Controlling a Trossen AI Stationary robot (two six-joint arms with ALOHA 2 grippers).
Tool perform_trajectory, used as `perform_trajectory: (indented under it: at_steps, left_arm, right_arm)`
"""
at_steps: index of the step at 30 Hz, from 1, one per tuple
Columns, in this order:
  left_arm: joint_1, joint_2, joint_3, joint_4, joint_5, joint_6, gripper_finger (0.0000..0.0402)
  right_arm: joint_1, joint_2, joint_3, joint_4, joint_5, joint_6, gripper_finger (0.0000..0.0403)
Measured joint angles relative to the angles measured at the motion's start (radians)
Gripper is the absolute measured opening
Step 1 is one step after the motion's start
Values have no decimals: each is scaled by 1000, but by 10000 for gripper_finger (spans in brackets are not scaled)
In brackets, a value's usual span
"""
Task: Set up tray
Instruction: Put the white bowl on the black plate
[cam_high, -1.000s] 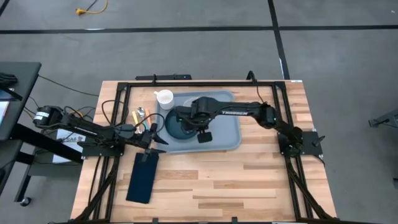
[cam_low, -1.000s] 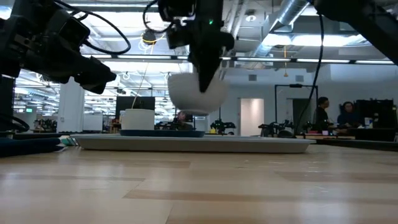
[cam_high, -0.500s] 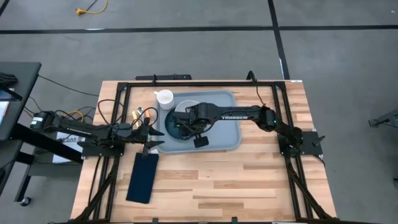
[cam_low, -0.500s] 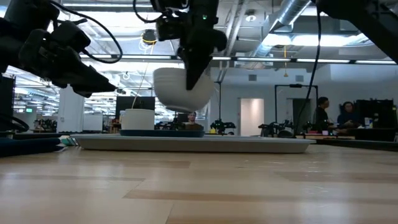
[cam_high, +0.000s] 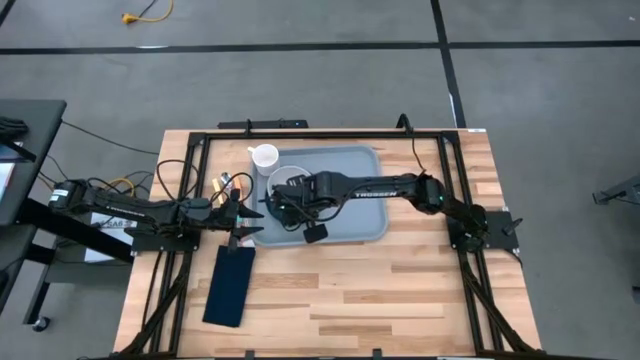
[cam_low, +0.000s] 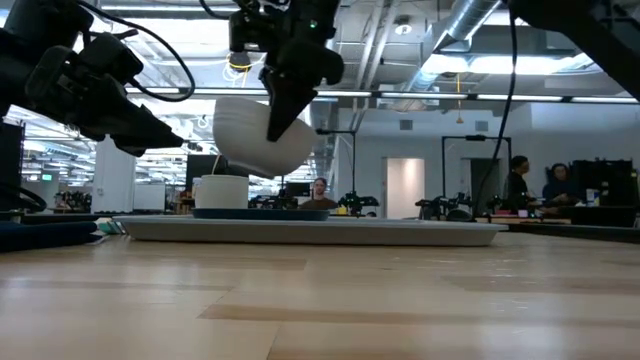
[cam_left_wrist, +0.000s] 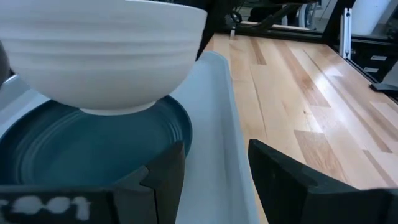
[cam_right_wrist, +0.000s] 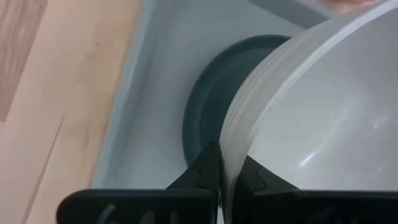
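The grey-blue tray (cam_high: 360, 218) lies on the wooden table, with a dark teal plate (cam_high: 270, 212) in its left part. A white bowl (cam_low: 250, 135) hangs above the plate, my right gripper (cam_low: 275, 118) shut on it. The left wrist view shows the bowl (cam_left_wrist: 99, 56) clear of the plate (cam_left_wrist: 81, 149). My left gripper (cam_high: 252, 212) stands open at the tray's left rim (cam_left_wrist: 217, 124), pointing toward the plate and touching nothing. A white mug (cam_high: 264, 157) stands at the tray's far left corner. My right gripper pinches the bowl's rim (cam_right_wrist: 239, 143) between its two fingers, one inside the bowl and one outside. The fingers come steeply from above, slanting toward the table's left. The bowl hangs tilted below them, lifted clear of the plate (cam_right_wrist: 208, 106).
A dark navy napkin (cam_high: 229, 285) lies on the table near the left front, below my left gripper. Cutlery (cam_high: 225, 184) lies left of the tray. A black frame (cam_high: 300, 133) runs round the table. The tray's right half and the near table are bare wood and plastic.
My right gripper has carried the bowl toward the table's left edge, from over the tray's middle to over the plate, at about the same height. The bowl has tipped further in the hold. My left gripper has tipped a little in place and stays open.
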Motion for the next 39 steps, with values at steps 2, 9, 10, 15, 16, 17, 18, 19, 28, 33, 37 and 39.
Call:
perform_trajectory:
  at_steps: [2,9,10,15,16,17,18,19,28,33,37,39]
  left_arm:
    - [0,0,0,0,0,2,167]
    - [0,0,0,1,0,4,167]
    - [0,0,0,1,0,5,167]
    - [0,0,0,1,0,5,167]
    - [0,0,0,1,0,6,167]
    - [0,0,0,1,0,7,167]
    - [0,0,0,1,0,7,167]
    - [0,0,0,1,0,7,167]
    - [0,0,0,4,0,9,167]
    - [0,0,0,4,0,10,167]
    - [0,0,0,4,0,10,167]
    - [0,0,0,4,0,10,167]
  right_arm:
    - [-5,0,0,13,0,0,1]
    - [-29,-1,-21,42,-44,9,1]
    - [-33,-1,-34,59,-53,10,1]
    - [-47,0,-59,82,-56,17,1]
    - [-50,0,-64,81,-56,17,1]
    - [-53,0,-71,84,-57,18,1]
    - [-56,0,-80,91,-57,18,1]
    - [-59,0,-87,101,-57,21,1]
    - [-73,1,-132,126,-58,39,1]
    - [-71,0,-131,126,-59,46,1]
    - [-73,0,-131,139,-58,46,1]
    - [-73,0,-131,136,-58,48,1]
